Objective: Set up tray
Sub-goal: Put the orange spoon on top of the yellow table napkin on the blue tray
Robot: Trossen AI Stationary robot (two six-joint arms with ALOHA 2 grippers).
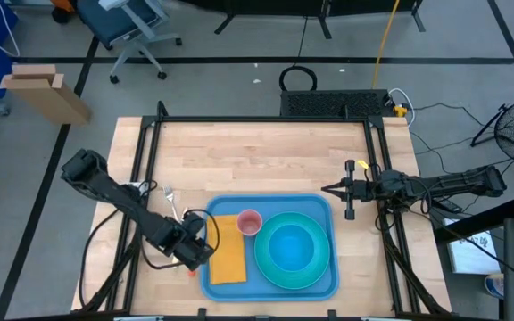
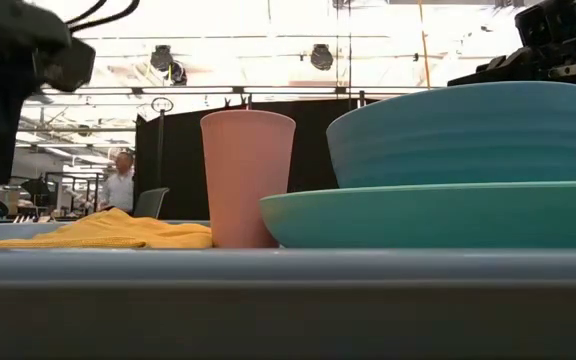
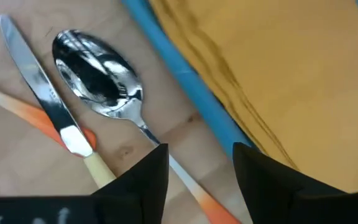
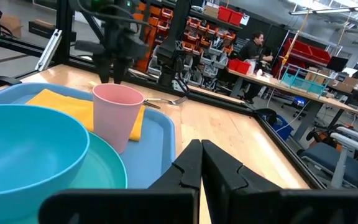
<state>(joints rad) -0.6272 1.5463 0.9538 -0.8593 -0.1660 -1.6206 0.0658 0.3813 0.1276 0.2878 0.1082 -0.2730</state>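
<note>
High view, tray: the blue tray lies at the near middle of my table. On it sit a yellow napkin toward my left arm, a pink cup just beside the napkin, and a turquoise plate with a blue bowl resting on it.
High view, left gripper: my left gripper hangs at the tray's left rim, over the bare wood just outside it. A fork lies on the wood nearby.
High view, right gripper: my right gripper waits just beyond the tray's far right corner.
Low view, containers: the cup stands upright on the tray between the napkin and the plate; what is inside cup and bowl is hidden from here.
Left wrist view, fingers: my left fingers stand partly apart astride the orange-tipped handle of a spoon, not clamped on it. A knife lies beside the spoon on the wood, both outside the tray rim.
Right wrist view, fingers: my right fingers are pressed together, holding nothing. The bowl shows an empty inside.
</note>
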